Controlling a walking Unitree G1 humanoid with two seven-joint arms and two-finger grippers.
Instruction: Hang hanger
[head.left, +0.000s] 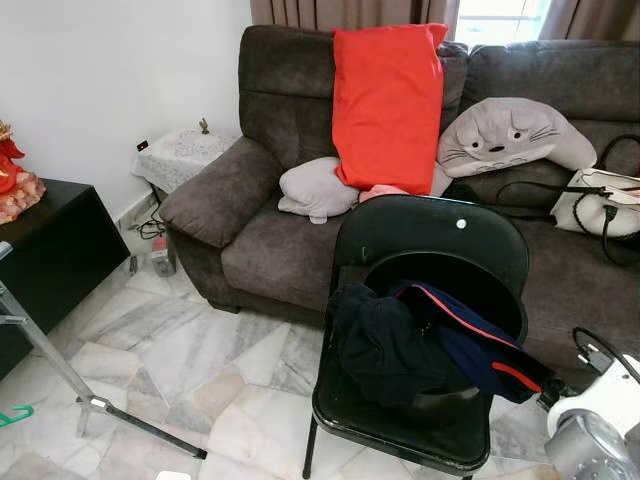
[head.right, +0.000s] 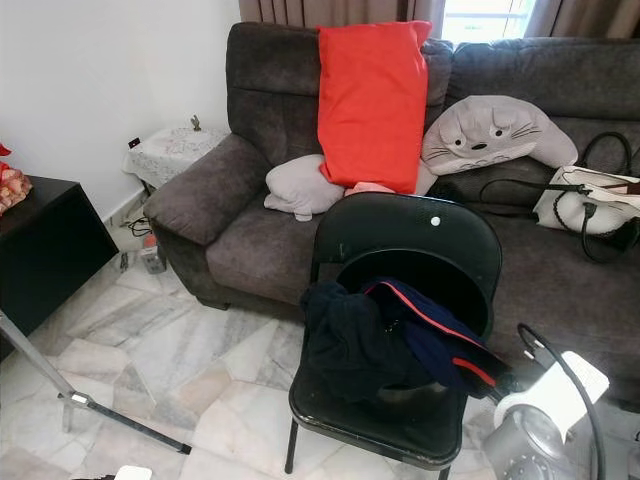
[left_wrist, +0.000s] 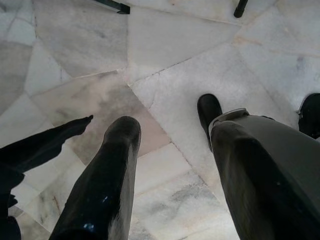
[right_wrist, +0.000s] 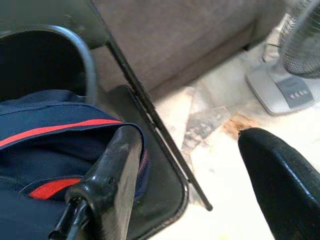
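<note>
A black folding chair (head.left: 430, 240) stands on the marble floor in front of the sofa. A dark navy garment with red stripes (head.left: 420, 340) lies heaped on its seat. At the lower left edge a green hanger-like piece (head.left: 14, 414) pokes in, beside a slanted silver rack leg (head.left: 60, 370). My right arm (head.left: 600, 420) reaches in low at the chair's right side. My right gripper (right_wrist: 195, 165) is open, one finger over the navy garment (right_wrist: 45, 150), the other over the floor past the seat edge. My left gripper (left_wrist: 172, 150) hangs open over bare floor, holding nothing.
A dark grey sofa (head.left: 270, 250) carries a red cushion (head.left: 385, 105), grey plush pillows and a white bag (head.left: 600, 205). A black cabinet (head.left: 50, 250) stands at the left, a small side table (head.left: 185, 150) in the corner. A floor fan (right_wrist: 295, 60) stands right of the chair.
</note>
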